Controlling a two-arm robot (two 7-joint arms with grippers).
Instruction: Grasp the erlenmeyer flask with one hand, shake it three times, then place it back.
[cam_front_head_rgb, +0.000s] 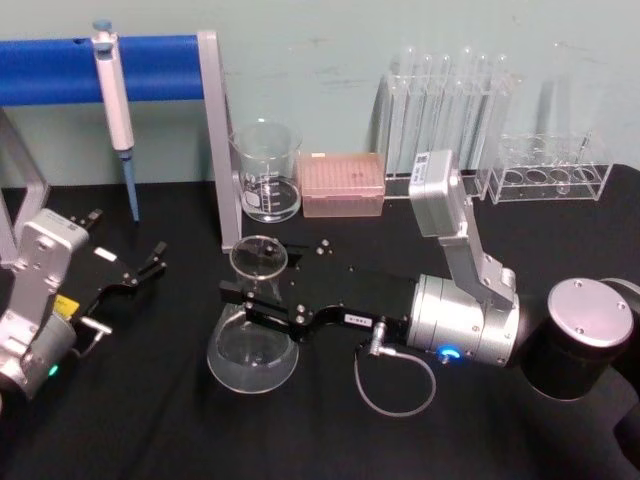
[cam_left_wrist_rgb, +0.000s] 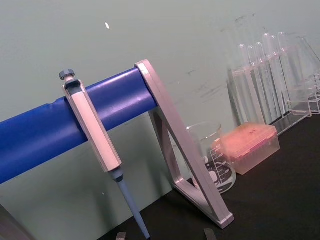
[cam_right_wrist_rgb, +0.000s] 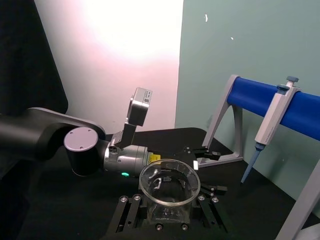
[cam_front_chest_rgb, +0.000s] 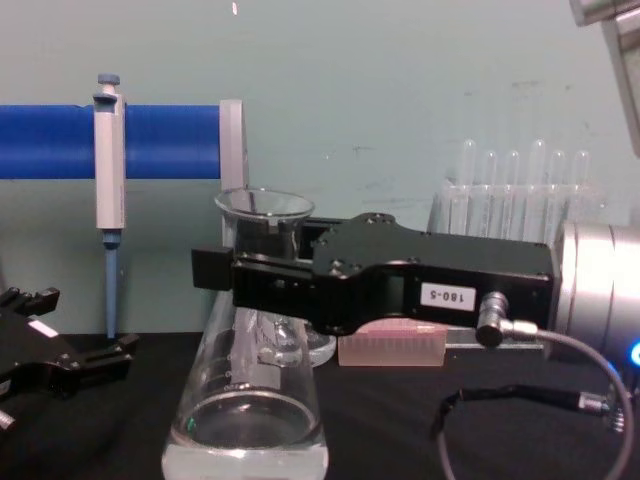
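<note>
At the centre of the black desk (cam_front_head_rgb: 150, 430), head view: the erlenmeyer flask (cam_front_head_rgb: 250, 350) is held upright, its wide base clear of the desk, in front of the beaker (cam_front_head_rgb: 268, 170). The right gripper (cam_front_head_rgb: 258, 302) comes in from the right at neck height, its jaws pinching the narrow neck just under the flared rim. The left gripper (cam_front_head_rgb: 130, 275) is parked well apart at the left edge. Left wrist view: a pipette (cam_left_wrist_rgb: 92, 130) hangs on a blue bar (cam_left_wrist_rgb: 50, 135), with the beaker, a pink tip box (cam_left_wrist_rgb: 250, 145) and test tubes (cam_left_wrist_rgb: 265, 75) beyond. Right wrist view: the flask's round mouth sits between the two black jaws, the glass touching or all but touching each. Chest view: the gripper crosses the neck horizontally; the cone below holds some liquid. By these signs the flask is probably light, and it is rigid, smooth and breakable. The neck below the rim is the sound place to hold it, since the flare would check any downward slip. Shaking calls for a firm grip that does not crush.
</note>
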